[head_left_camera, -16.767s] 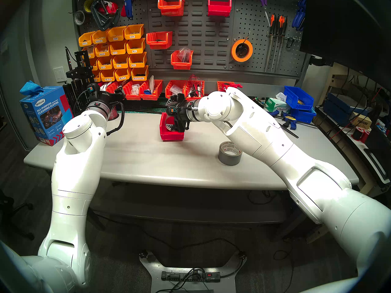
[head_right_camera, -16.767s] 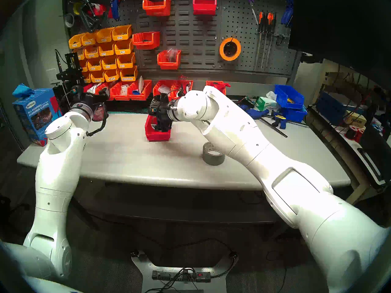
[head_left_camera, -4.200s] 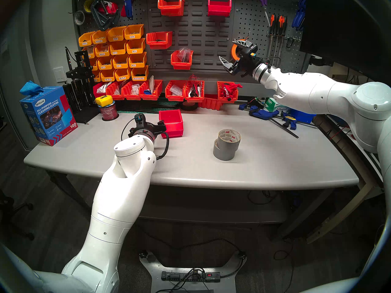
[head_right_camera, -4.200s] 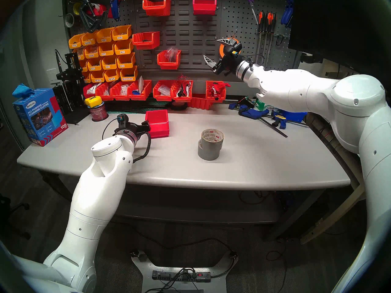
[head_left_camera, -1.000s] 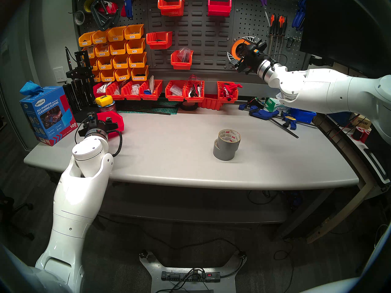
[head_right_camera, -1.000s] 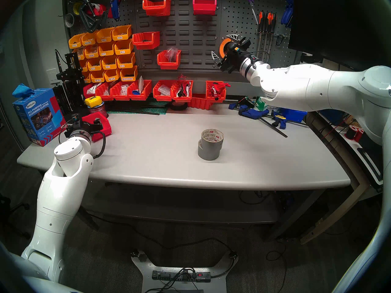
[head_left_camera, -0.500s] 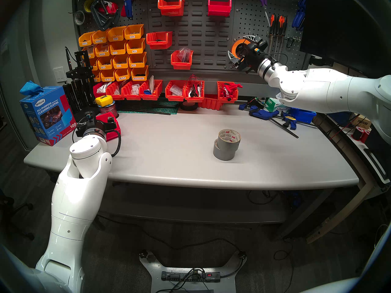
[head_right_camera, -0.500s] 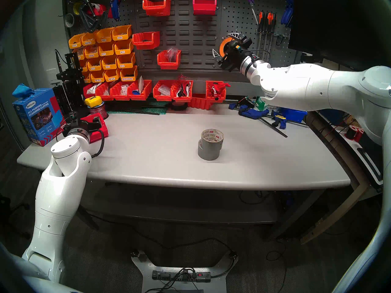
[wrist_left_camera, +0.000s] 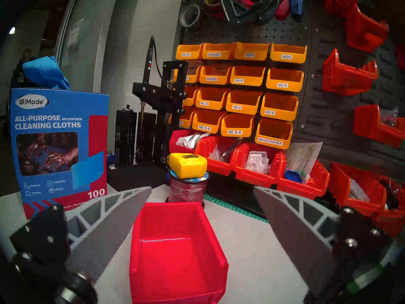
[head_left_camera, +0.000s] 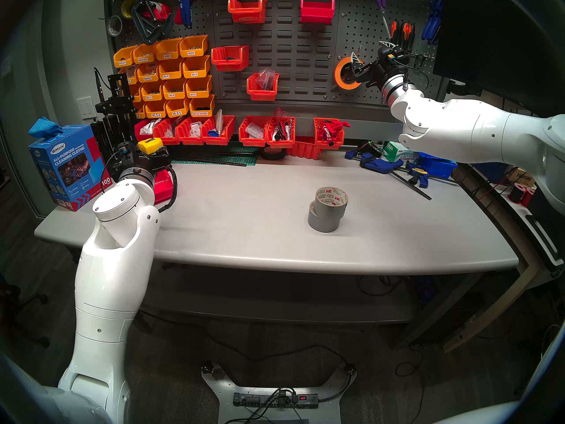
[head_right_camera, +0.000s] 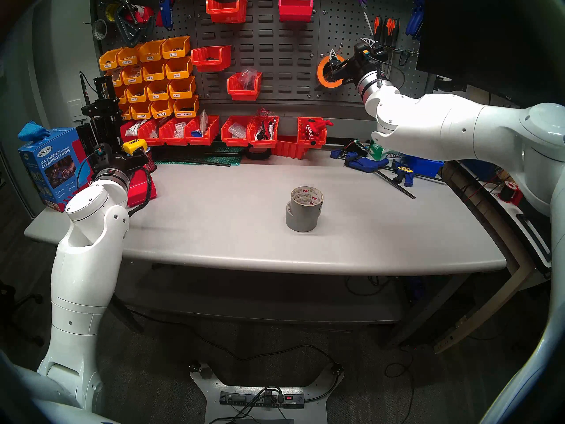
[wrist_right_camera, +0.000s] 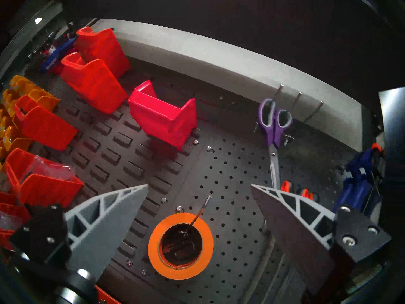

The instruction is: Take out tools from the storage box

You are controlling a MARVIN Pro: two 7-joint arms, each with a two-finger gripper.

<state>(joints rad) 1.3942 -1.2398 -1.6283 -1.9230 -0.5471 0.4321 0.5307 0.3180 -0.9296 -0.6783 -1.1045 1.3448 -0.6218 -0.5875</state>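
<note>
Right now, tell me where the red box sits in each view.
Head left: red box at the table's far left, behind the left wrist.
Head right: same.
Left wrist: bottom centre, empty.
Right wrist: not in view.
Shared landmark: yellow tape measure.

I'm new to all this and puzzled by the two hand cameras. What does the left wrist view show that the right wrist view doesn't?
Only the left wrist view shows the small red storage box, empty on the grey table, between the open left gripper, plus a blue cleaning-cloth carton.

Only the right wrist view shows the orange tape roll on its peg and purple scissors, framed by the open right gripper.

Both show wall-hung yellow bins and orange-red bins.
</note>
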